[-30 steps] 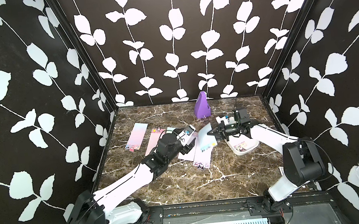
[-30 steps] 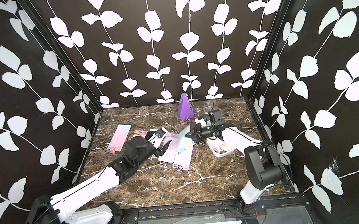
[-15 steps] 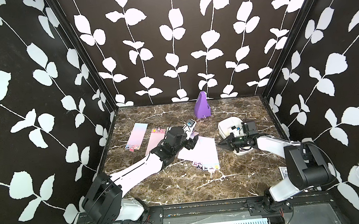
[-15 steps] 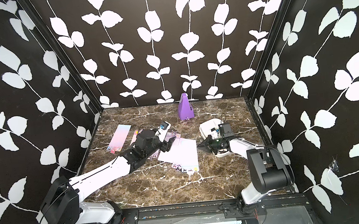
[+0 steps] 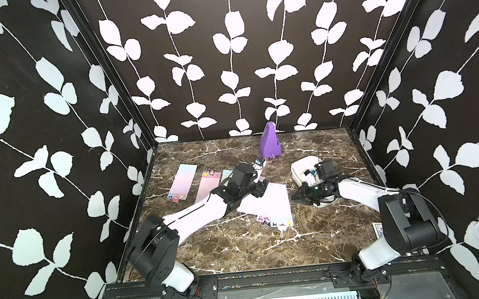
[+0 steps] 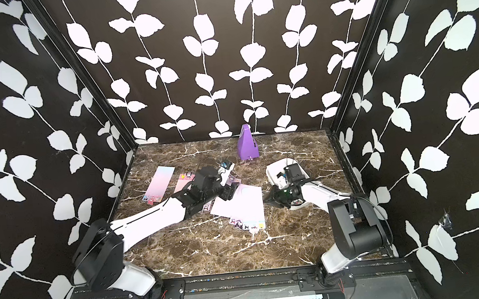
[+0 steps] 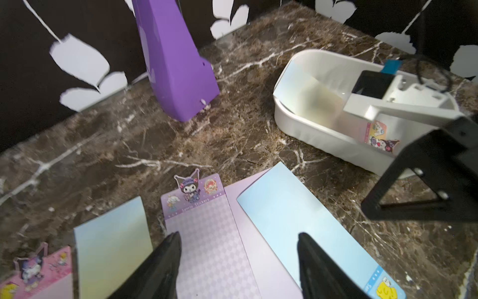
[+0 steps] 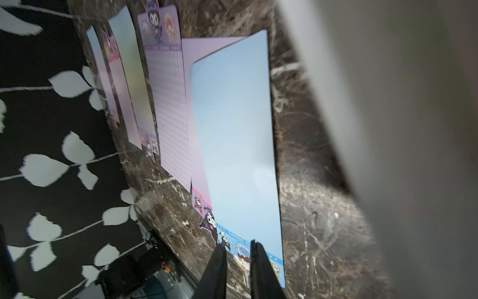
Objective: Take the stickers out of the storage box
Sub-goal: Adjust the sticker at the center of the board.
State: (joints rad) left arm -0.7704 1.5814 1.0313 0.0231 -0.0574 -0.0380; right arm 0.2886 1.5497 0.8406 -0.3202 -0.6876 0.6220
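**Tools above the stickers: left spread wide, right nearly closed**

Left tool (image 7: 238, 235) hangs released over a lilac checked sheet. Its fingers are spread wide and grasp nothing. The tips do not touch the paper.

Right tool (image 8: 238, 244) reaches out from the storage box (image 7: 292, 121) toward the pale blue sheet nearest it. Its fingers are all but clenched, with only a thin slit between them and nothing inside. The tips sit low by that sheet's cartoon end, and contact is unclear.

Three of the stickers (image 5: 267, 204) lie flat on the tabletop (image 5: 242, 251) just beside the storage box, overlapping in a fan. More sheets lie in a row farther from the box. One sheet (image 7: 377, 134) lies inside the storage box. A purple pyramid (image 5: 269, 141) stands upright near the box.
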